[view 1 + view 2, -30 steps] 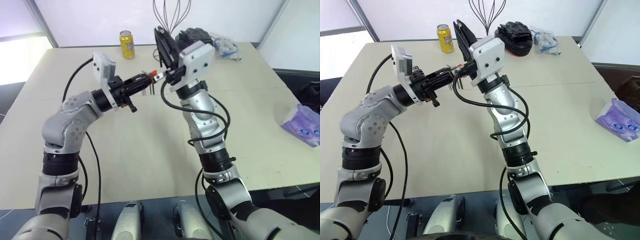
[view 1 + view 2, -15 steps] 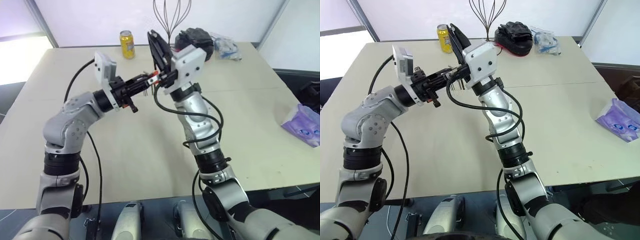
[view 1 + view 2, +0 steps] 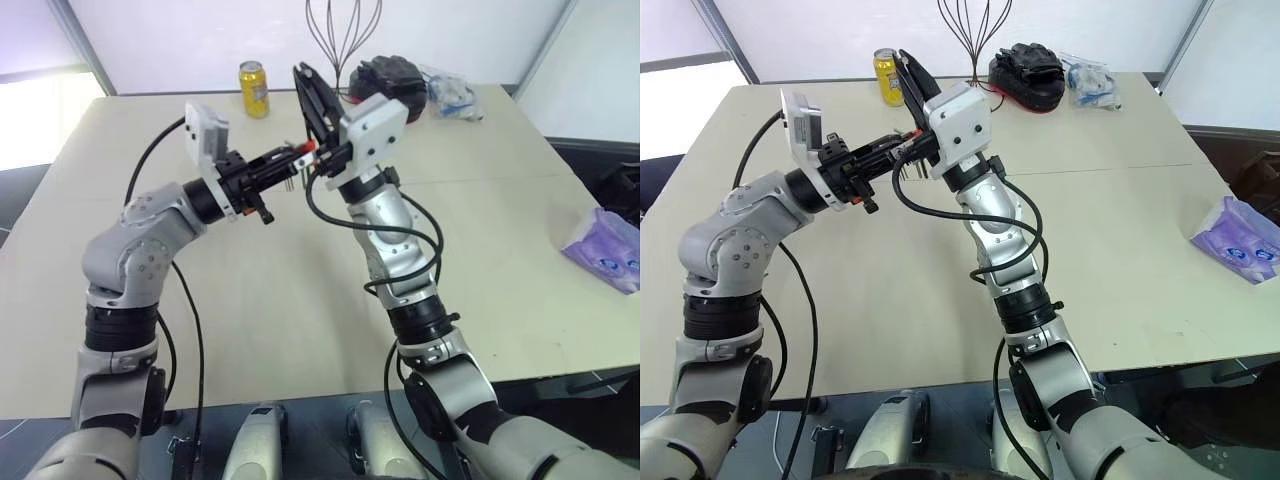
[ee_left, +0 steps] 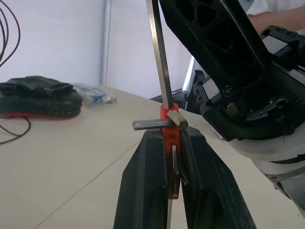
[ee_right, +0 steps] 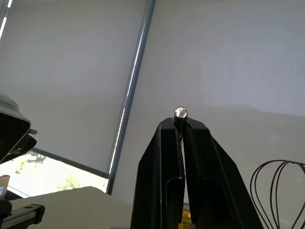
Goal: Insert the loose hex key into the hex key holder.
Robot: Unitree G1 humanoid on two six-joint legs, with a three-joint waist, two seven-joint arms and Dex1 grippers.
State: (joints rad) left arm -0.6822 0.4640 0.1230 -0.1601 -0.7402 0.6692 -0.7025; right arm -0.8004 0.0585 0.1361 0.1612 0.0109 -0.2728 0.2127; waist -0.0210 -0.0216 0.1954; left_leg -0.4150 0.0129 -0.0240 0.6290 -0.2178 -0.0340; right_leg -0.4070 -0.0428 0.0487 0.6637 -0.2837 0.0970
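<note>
Loose hex key (image 4: 158,57) in R gripper (image 5: 181,125), at holder (image 4: 170,121).

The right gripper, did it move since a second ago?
Yes. The right gripper slid left, toward the yellow can on the table, and has come closer over the left gripper.

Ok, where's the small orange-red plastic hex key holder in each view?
Left eye view: upper centre, hex key holder at the left gripper tip.
Right eye view: upper left of centre, near the yellow can.
Left wrist view: centre, clamped between the black fingers.
Right wrist view: not visible, only the thin grey loose hex key in the right gripper.
Shared landmark: black wire loops.
</note>
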